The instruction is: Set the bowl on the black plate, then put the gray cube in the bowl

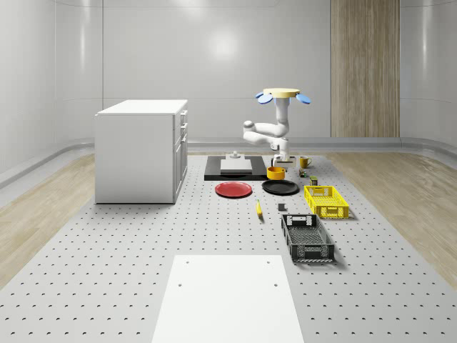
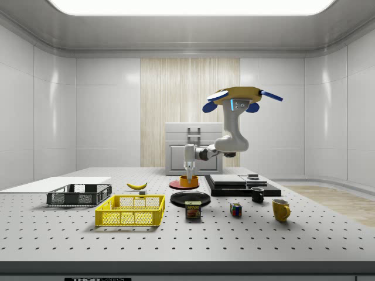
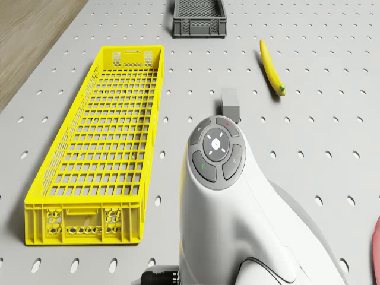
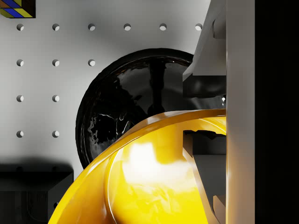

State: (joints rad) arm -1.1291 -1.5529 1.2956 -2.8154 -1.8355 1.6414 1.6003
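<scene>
At the bowl's rim, the jaws are clamped on the wall of the orange bowl [image 4: 154,182], one finger inside and one outside, as the wrist view shows. The gripper [image 2: 188,173] points straight down and carries the bowl clear of the table, nearly over the black plate [image 1: 280,187]; in the wrist view the plate [image 4: 121,116] lies below, partly overlapped by the bowl's rim. The arm bends down from the drone [image 2: 240,96], which hovers above the table near the dark platform [image 1: 228,170].

Step in hand, by judgement: carrying the bowl to the plate; the bowl is not yet set down. The next move calls for centring the bowl over the plate, lowering until it seats, then releasing.

The gray cube [image 3: 230,104] rests on the table between the banana [image 3: 271,66] and the yellow crate [image 3: 101,148], untouched. The red plate [image 1: 233,189] lies beside the black one.
</scene>
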